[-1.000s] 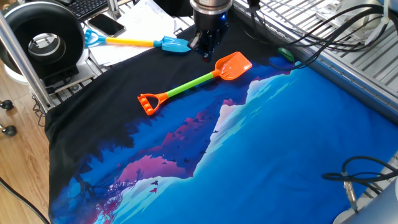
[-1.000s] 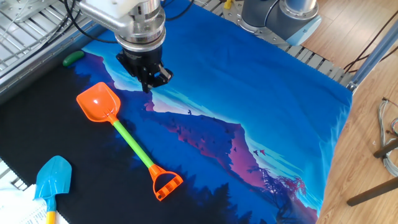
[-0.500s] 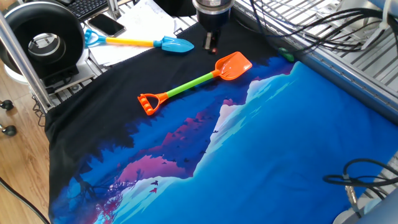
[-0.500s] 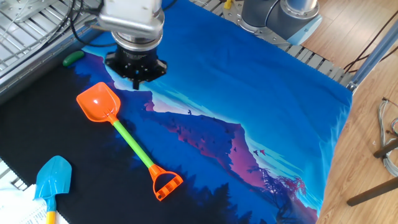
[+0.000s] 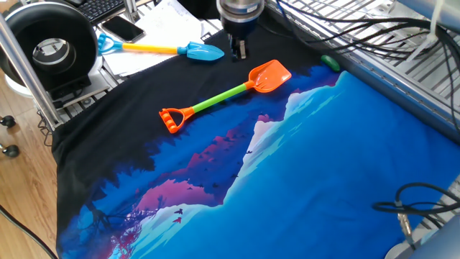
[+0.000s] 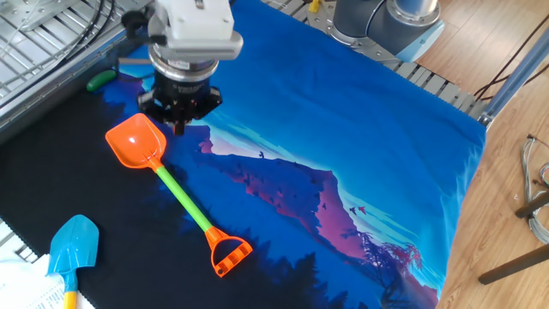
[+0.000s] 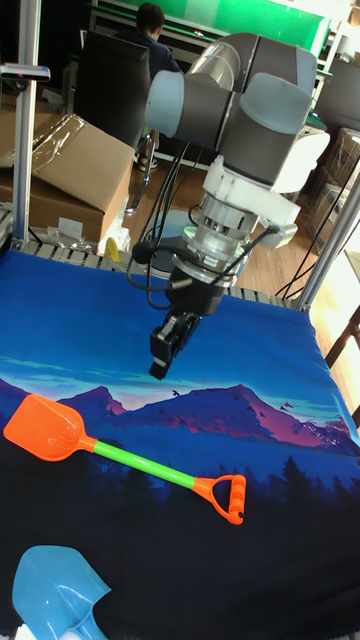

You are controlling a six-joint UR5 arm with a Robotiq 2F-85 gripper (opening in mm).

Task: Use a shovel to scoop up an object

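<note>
Since the earlier frames: gripper shifted from beside the orange blade toward the dark edge of the cloth; shovels and green lump unmoved.

One fixed view:
- gripper (image 5: 240, 50): hangs above the black part of the cloth, between the two shovel blades; fingers point down, close together, nothing between them.
- shovel (image 5: 224, 96): flat on the cloth (image 5: 302, 187), orange blade toward the far edge, lime shaft slanting to the orange handle nearer the left edge.
- object (image 5: 330, 62): green lump at the cloth's far edge, beside the metal rack (image 5: 402, 65); well apart from the blade.
- blue shovel (image 5: 165, 50): yellow shaft on papers, blade on the cloth's black edge.
- phone (image 5: 122, 29): beyond the blue shovel.

Other fixed view:
- gripper (image 6: 182, 126): just beyond the orange blade, not touching it.
- shovel (image 6: 176, 191): blade near the left edge, handle toward the near edge.
- object (image 6: 100, 80): at the far-left edge.
- blue shovel (image 6: 72, 247): blade and start of the yellow shaft, at the lower-left corner.

Tall fixed view:
- gripper (image 7: 160, 365): narrow gap between the fingertips, empty; clear above the cloth.
- shovel (image 7: 120, 455): lies below it.
- blue shovel (image 7: 55, 598): blade at the bottom edge.
- cardboard box (image 7: 70, 170): behind the table; contents not visible.
</note>
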